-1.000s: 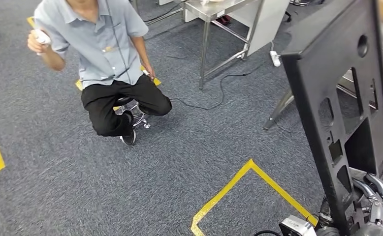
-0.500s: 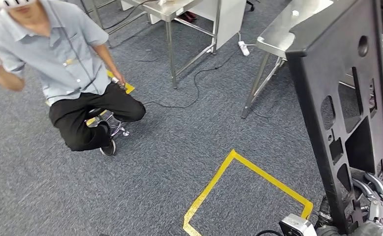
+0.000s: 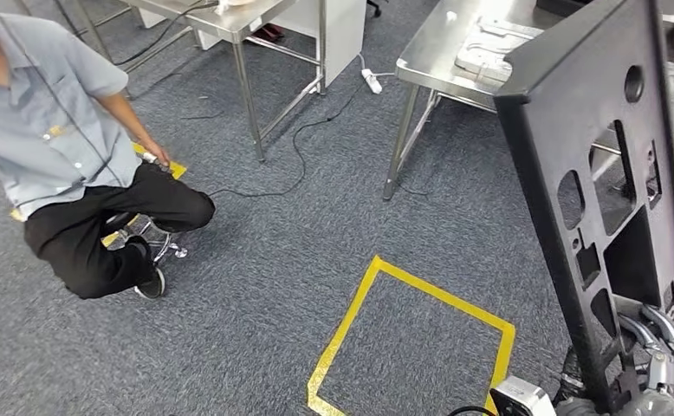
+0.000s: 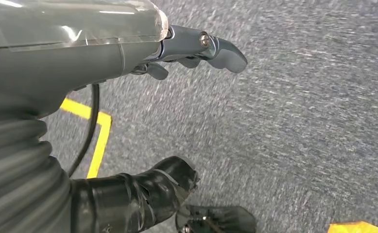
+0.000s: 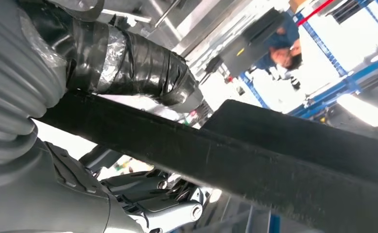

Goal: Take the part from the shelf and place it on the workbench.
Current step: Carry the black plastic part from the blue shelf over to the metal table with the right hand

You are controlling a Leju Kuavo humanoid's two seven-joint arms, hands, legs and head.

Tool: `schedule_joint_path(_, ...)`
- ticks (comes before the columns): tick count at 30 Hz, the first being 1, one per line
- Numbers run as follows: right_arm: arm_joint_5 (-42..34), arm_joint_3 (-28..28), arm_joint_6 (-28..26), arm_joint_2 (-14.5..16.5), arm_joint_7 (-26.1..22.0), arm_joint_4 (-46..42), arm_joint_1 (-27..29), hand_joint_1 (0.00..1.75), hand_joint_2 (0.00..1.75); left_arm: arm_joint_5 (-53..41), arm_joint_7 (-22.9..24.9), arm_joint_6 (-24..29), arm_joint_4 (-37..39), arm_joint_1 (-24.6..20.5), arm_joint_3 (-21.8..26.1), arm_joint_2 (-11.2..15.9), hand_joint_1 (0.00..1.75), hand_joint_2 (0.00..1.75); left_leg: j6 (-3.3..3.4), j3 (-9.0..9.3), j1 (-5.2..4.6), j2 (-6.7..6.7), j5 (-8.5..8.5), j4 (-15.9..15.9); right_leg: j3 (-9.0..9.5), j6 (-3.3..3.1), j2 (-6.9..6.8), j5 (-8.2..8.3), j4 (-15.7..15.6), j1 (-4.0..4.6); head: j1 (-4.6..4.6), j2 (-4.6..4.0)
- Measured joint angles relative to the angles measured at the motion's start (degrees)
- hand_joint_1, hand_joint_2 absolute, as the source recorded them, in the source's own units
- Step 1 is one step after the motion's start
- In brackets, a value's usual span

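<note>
A tall black panel part (image 3: 606, 199) with several cut-outs stands upright at the right of the head view. My right hand (image 3: 663, 368) grips its lower end, silver fingers wrapped round the edge. The right wrist view shows the same black part (image 5: 255, 160) as a dark bar clamped between the taped thumb and the fingers (image 5: 153, 194). A steel workbench (image 3: 446, 52) stands ahead at the upper right, partly hidden behind the part. My left hand (image 4: 197, 48) hangs over the grey carpet, fingers apart, holding nothing.
A person (image 3: 65, 165) in a grey shirt and black trousers crouches on a stool at the left. A second steel table (image 3: 230, 22) stands at the top, with cables (image 3: 299, 147) on the carpet. Yellow tape (image 3: 403, 325) marks a square on the floor.
The whole view has swung right: the person slid to the left edge, and the workbench and tape square came further into view. The part stays in my right hand.
</note>
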Motion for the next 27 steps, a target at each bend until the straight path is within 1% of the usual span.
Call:
schedule_joint_path(1, 0.0, 0.0, 0.0, -0.1, 0.0, 0.0, -0.1, 1.75, 1.75, 0.0, 0.0, 0.0, 0.0, 0.1, 0.0, 0.0, 0.0, 1.75, 0.03, -0.04, -0.04, 0.83, -0.06, 0.0, -1.72, 0.3, -0.52, -1.49, 3.6, -0.18, -0.01, 0.0)
schedule_joint_path(2, 0.0, 0.0, 0.0, -0.1, 0.0, 0.1, -0.1, 1.75, 1.75, 0.0, 0.0, 0.0, 0.0, 0.1, -0.1, 0.0, 0.0, 1.75, 0.02, -0.02, -0.06, 1.65, -0.14, 0.0, -2.81, 0.53, -0.74, -2.07, 5.9, -0.36, -0.01, 0.0)
schedule_joint_path(3, 0.1, 0.0, 0.0, -0.2, 0.2, 0.2, 0.0, 1.75, 1.75, 0.0, 0.0, 0.0, 0.0, 0.1, -0.1, 0.0, 0.0, 1.75, -0.04, 0.04, -0.06, 2.43, -0.24, 0.0, -2.89, 0.69, -0.89, -1.56, 6.2, -0.5, 0.0, 0.0)
schedule_joint_path(4, 0.1, 0.0, 0.0, -0.3, 0.3, 0.2, -0.1, 1.75, 1.75, 0.0, 0.0, 0.0, 0.0, 0.0, -0.1, 0.0, 0.0, 1.75, -0.14, 0.18, -0.06, 3.14, -0.36, 0.0, -1.8, 0.75, -1.17, -0.07, 4.2, -0.6, 0.0, 0.0)
schedule_joint_path(5, 0.2, 0.0, 0.0, -0.4, 0.5, 0.3, -0.1, 1.75, 1.75, 0.0, 0.0, 0.0, 0.0, 0.0, -0.2, 0.0, 0.0, 1.75, -0.28, 0.41, -0.06, 3.78, -0.51, 0.0, 0.31, 0.68, -1.88, 1.97, 0.4, -0.63, 0.0, 0.0)
schedule_joint_path(6, 0.3, 0.0, 0.0, -0.5, 0.6, 0.3, -0.1, 1.75, 1.75, -0.1, 0.0, 0.0, 0.0, 0.0, -0.2, 0.0, 0.0, 1.75, -0.51, 0.65, -0.14, 4.36, -0.7, 0.1, 2.5, 0.44, -3.14, 3.45, -3.7, -0.44, 0.0, 0.0)
schedule_joint_path(7, 0.4, 0.0, 0.0, -0.5, 0.7, 0.3, -0.2, 1.75, 1.75, -0.1, 0.0, 0.0, 0.0, 0.0, -0.2, -0.1, 0.0, 1.75, -0.79, 0.87, -0.25, 4.87, -0.9, 0.1, 4.21, 0.09, -4.11, 4.51, -6.9, -0.2, -0.01, 0.0)
schedule_joint_path(8, 0.4, 0.0, 0.0, -0.6, 0.8, 0.3, -0.2, 1.75, 1.75, -0.2, 0.0, 0.0, 0.0, -0.1, -0.3, -0.1, 0.0, 1.75, -1.09, 1.05, -0.34, 5.35, -1.04, 0.1, 5.15, -0.29, -4.78, 4.94, -8.9, 0.07, -0.03, 0.0)
schedule_joint_path(9, 0.5, 0.0, 0.0, -0.6, 0.8, 0.3, -0.2, 1.75, 1.75, -0.2, 0.0, 0.0, 0.0, -0.1, -0.3, -0.1, 0.0, 1.75, -1.4, 1.18, -0.43, 5.8, -1.14, 0.1, 5.28, -0.64, -4.89, 4.82, -9.4, 0.34, -0.04, 0.0)
schedule_joint_path(10, 0.5, 0.0, 0.0, -0.6, 0.9, 0.3, -0.2, 1.75, 1.75, -0.2, 0.0, 0.0, 0.0, -0.2, -0.3, -0.1, 0.0, 1.75, -1.7, 1.33, -0.46, 6.28, -1.18, 0.1, 5.13, -0.97, -4.23, 4.95, -9.5, 0.43, -0.06, 0.0)
schedule_joint_path(11, 0.5, 0.0, 0.0, -0.6, 1.0, 0.3, -0.2, 1.75, 1.75, -0.2, 0.0, 0.0, 0.0, -0.3, -0.3, -0.1, 0.0, 1.75, -2.01, 1.45, -0.38, 6.52, -1.36, 0.1, 5.16, -1.3, -3.62, 5.09, -9.7, 0.3, -0.07, 0.0)
schedule_joint_path(12, 0.5, 0.0, 0.0, -0.6, 1.1, 0.3, -0.2, 1.75, 1.75, -0.2, 0.0, 0.0, 0.0, -0.4, -0.3, -0.1, 0.0, 1.75, -2.28, 1.39, -0.3, 5.93, -1.9, 0.6, 5.25, -1.69, -3.05, 5.27, -9.9, 0.13, -0.07, 0.0)
schedule_joint_path(13, 0.6, 0.0, 0.0, -0.6, 1.1, 0.3, -0.2, 1.75, 1.75, -0.3, 0.0, 0.0, 0.0, -0.4, -0.3, -0.1, 0.0, 1.75, -2.51, 0.84, -0.21, 4.8, -3.04, 2.0, 5.36, -2.07, -2.49, 5.48, -10.2, -0.07, -0.11, 0.0)
schedule_joint_path(14, 0.6, 0.0, 0.0, -0.6, 1.2, 0.4, -0.2, 1.75, 1.75, -0.3, 0.0, 0.0, 0.0, -0.4, -0.3, 0.0, 0.0, 1.75, -2.65, -0.36, -0.09, 3.3, -4.74, 4.8, 5.46, -2.38, -1.93, 5.64, -10.4, -0.26, -0.15, 0.0)
schedule_joint_path(15, 0.7, 0.0, 0.0, -0.6, 1.3, 0.4, -0.3, 1.75, 1.75, -0.3, 0.0, 0.0, 0.0, -0.3, -0.3, 0.0, 0.0, 1.75, -2.75, -2.07, -0.05, 1.84, -6.67, 8.5, 5.4, -2.57, -1.37, 5.69, -10.5, -0.24, -0.18, 0.0)
schedule_joint_path(16, 0.7, 0.0, 0.0, -0.7, 1.3, 0.4, -0.3, 1.75, 1.75, -0.4, 0.0, 0.0, 0.0, -0.2, -0.3, 0.0, 0.0, 1.75, -2.84, -3.98, -0.02, 1.06, -8.33, 12.4, 5.35, -2.66, -0.73, 5.71, -10.4, -0.21, -0.21, 0.0)
schedule_joint_path(17, 0.7, 0.0, 0.0, -0.7, 1.4, 0.5, -0.3, 1.75, 1.75, -0.4, 0.0, 0.0, 0.0, -0.1, -0.3, 0.0, 0.0, 1.75, -2.92, -5.49, 0.0, 0.69, -9.11, 15.4, 5.34, -2.7, 0.01, 5.69, -10.4, -0.17, -0.21, 0.0)
schedule_joint_path(18, 0.8, 0.0, 0.0, -0.7, 1.4, 0.5, -0.3, 1.75, 1.75, -0.4, 0.0, 0.0, 0.0, 0.0, -0.3, 0.0, 0.0, 1.75, -2.95, -6.18, 0.0, 0.53, -8.72, 16.5, 5.36, -2.71, 0.82, 5.67, -10.3, -0.14, -0.21, 0.0)
schedule_joint_path(19, 0.8, 0.0, 0.0, -0.7, 1.4, 0.5, -0.3, 1.75, 1.75, -0.4, 0.0, 0.0, 0.0, 0.1, -0.3, 0.0, 0.0, 1.75, -2.89, -5.85, 0.0, 0.39, -7.16, 15.3, 5.38, -2.69, 1.67, 5.62, -10.1, -0.13, -0.21, 0.0)
schedule_joint_path(20, 0.8, 0.0, 0.0, -0.7, 1.4, 0.5, -0.3, 1.75, 1.75, -0.4, 0.0, 0.0, 0.0, 0.1, -0.3, 0.0, 0.0, 1.75, -2.74, -4.63, 0.02, -0.11, -4.81, 12.0, 5.4, -2.61, 2.51, 5.53, -9.9, -0.14, -0.21, 0.0)
schedule_joint_path(21, 0.9, 0.0, 0.0, -0.7, 1.4, 0.5, -0.3, 1.75, 1.75, -0.4, 0.1, 0.0, 0.0, 0.1, -0.3, 0.0, 0.0, 1.75, -2.49, -3.09, 0.05, -1.32, -2.75, 8.1, 5.34, -2.49, 3.24, 5.41, -9.6, -0.18, -0.2, 0.0)
schedule_joint_path(22, 0.9, 0.0, 0.0, -0.7, 1.5, 0.5, -0.3, 1.75, 1.75, -0.4, 0.1, 0.0, 0.0, 0.2, -0.3, 0.1, 0.0, 1.75, -2.28, -1.76, 0.1, -2.57, -1.36, 4.6, 5.18, -2.29, 3.93, 5.26, -9.3, -0.15, -0.19, 0.0)
schedule_joint_path(23, 1.0, 0.1, 0.0, -0.7, 1.5, 0.5, -0.3, 1.75, 1.75, -0.5, 0.1, 0.0, 0.0, 0.2, -0.3, 0.2, 0.0, 1.75, -2.09, -0.95, 0.09, -3.6, -0.73, 2.4, 4.96, -2.01, 4.48, 5.19, -9.1, -0.18, -0.18, 0.0)
schedule_joint_path(24, 1.1, 0.1, 0.0, -0.7, 1.6, 0.5, -0.2, 1.75, 1.75, -0.5, 0.1, 0.0, 0.0, 0.2, -0.3, 0.2, 0.0, 1.75, -1.9, -0.69, 0.03, -4.14, -0.81, 1.5, 4.73, -1.67, 4.99, 5.19, -9.0, -0.21, -0.17, 0.0)
schedule_joint_path(25, 1.2, 0.1, 0.0, -0.8, 1.7, 0.5, -0.2, 1.75, 1.75, -0.5, 0.1, 0.0, 0.0, 0.0, -0.4, 0.3, 0.0, 1.75, -1.74, -0.59, -0.07, -3.84, -0.83, 1.2, 4.55, -1.28, 5.48, 5.25, -9.0, -0.21, -0.18, 0.0)
schedule_joint_path(26, 1.3, 0.1, 0.0, -0.8, 1.9, 0.5, -0.1, 1.75, 1.75, -0.5, 0.1, 0.0, 0.0, -0.1, -0.4, 0.2, 0.0, 1.75, -1.44, -0.5, -0.01, -3.32, -0.68, 1.1, 4.47, -0.91, 5.77, 5.33, -9.0, -0.28, -0.19, 0.0)
schedule_joint_path(27, 1.5, 0.1, 0.0, -0.9, 2.1, 0.5, 0.0, 1.75, 1.75, -0.5, 0.0, -0.2, 0.0, -0.2, -0.4, 0.1, 0.0, 1.75, -1.08, -0.32, 0.09, -2.86, -0.49, 0.9, 4.35, -0.58, 5.12, 5.13, -8.8, -0.22, -0.13, 0.0)
